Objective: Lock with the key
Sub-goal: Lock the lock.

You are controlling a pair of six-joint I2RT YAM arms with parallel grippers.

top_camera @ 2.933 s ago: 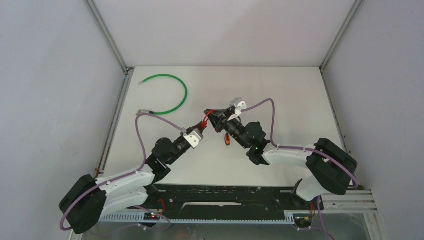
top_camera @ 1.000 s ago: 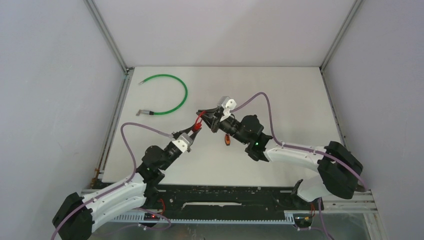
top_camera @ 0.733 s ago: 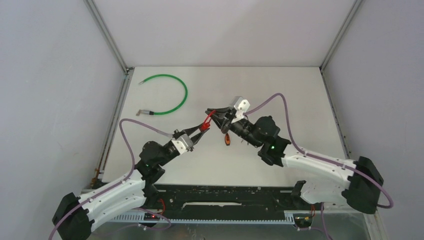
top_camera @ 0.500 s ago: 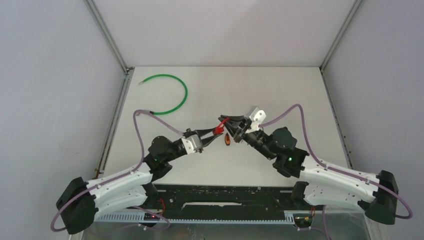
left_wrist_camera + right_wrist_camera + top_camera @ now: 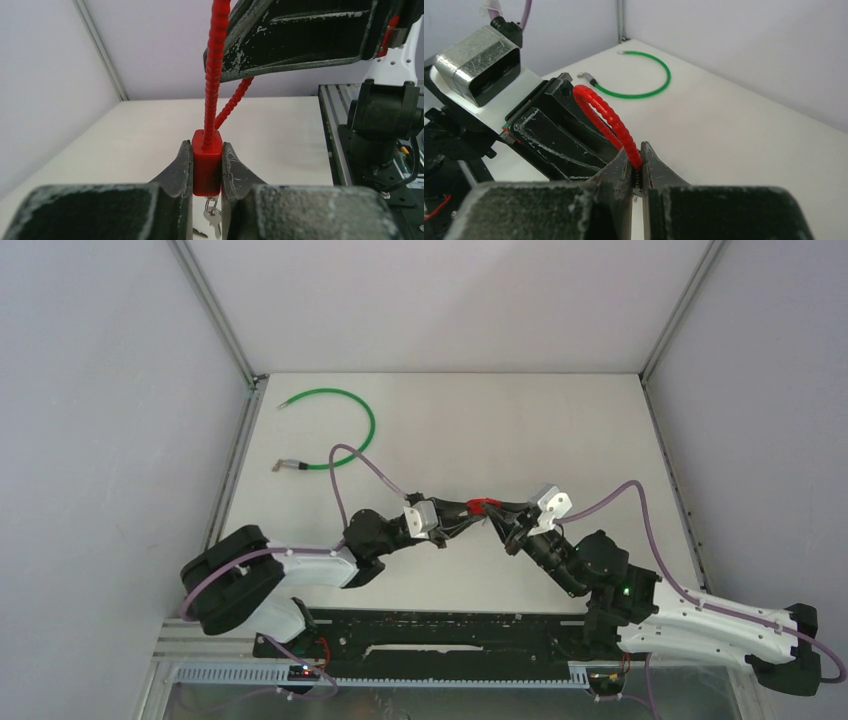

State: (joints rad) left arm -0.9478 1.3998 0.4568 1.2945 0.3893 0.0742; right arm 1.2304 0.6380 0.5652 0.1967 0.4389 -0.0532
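A small red lock body (image 5: 206, 163) sits clamped between my left gripper (image 5: 206, 170) fingers, its red ribbed cable (image 5: 214, 65) rising from the top. Under the body a silver key (image 5: 213, 219) dangles on a ring. My right gripper (image 5: 636, 172) is shut on the red cable's (image 5: 610, 117) end, where bare metal coil shows between the pads. In the top view both grippers meet over the table's near middle, the left gripper (image 5: 466, 510) from the left, the right gripper (image 5: 503, 517) from the right, with the red lock (image 5: 486, 505) between them.
A green cable (image 5: 345, 435) curves on the white table's (image 5: 560, 430) far left, one metal end near the left rail. Grey walls close the sides and back. The black base rail (image 5: 450, 635) runs along the near edge.
Both arms have carried the lock together to the right and toward the near edge, higher over the table. The grips on body and cable have stayed the same.
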